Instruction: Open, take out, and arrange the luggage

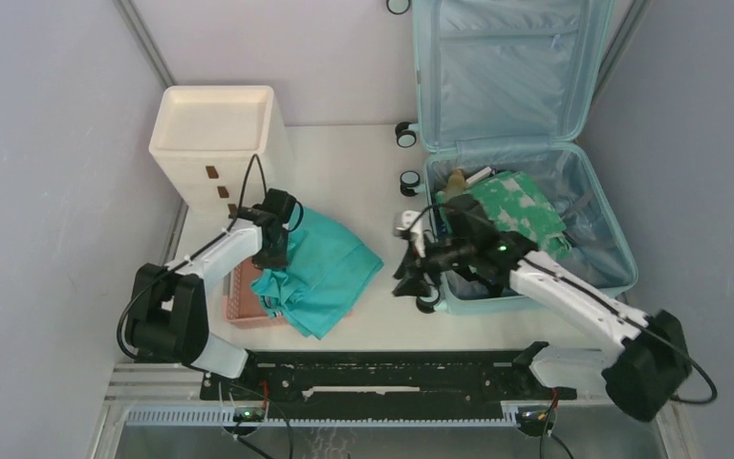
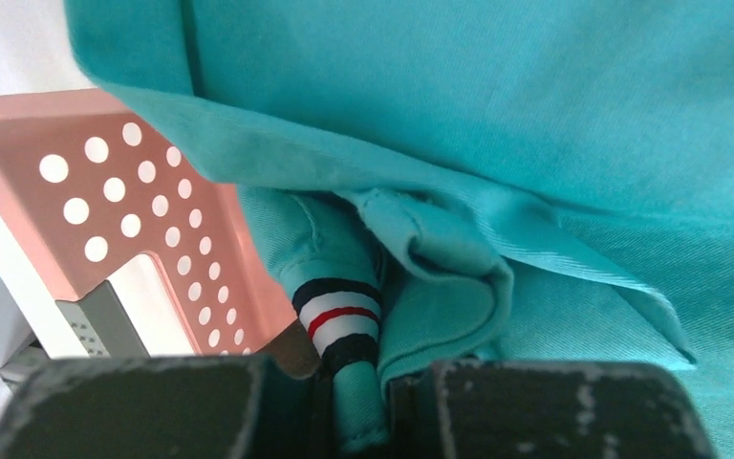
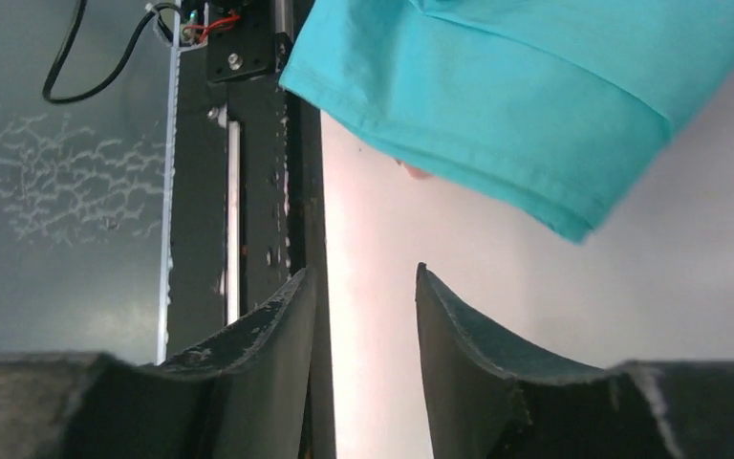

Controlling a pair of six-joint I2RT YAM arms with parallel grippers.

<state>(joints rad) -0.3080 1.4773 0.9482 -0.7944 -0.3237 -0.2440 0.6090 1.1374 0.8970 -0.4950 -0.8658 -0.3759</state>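
1. The black rail (image 1: 382,375) that carries the two arm bases lies nearest, at the near edge of the counter (image 1: 354,163).
2. Just beyond it, the left hand (image 2: 358,392) is pinching a fold of the teal garment (image 1: 334,263), close to a striped cuff (image 2: 336,320). The pinch takes only a thin fold, so I judge a slow, low movement is best, so that the cloth does not slip out.
3. The garment lies partly over the pink basket (image 2: 105,182) and partly on the counter to the right of it. The step seems to be laying it into the basket. Much cloth is outside the rim, so the left hand should carry its fold over the middle of the basket before it lets go.
4. The right hand (image 3: 363,316) is spread with nothing between its fingers. It hovers over bare counter, between the garment's hem and the luggage (image 1: 507,76). If it helps, it should come down on the loose hem and push it toward the basket.
5. The luggage lies open at the far right of the counter with its lid raised at the back. A green patterned cloth (image 1: 516,210) and other things are inside, so there is more to take out.
6. The cream cabinet (image 1: 212,124) stands far left, behind the basket; the left arm should keep off it.
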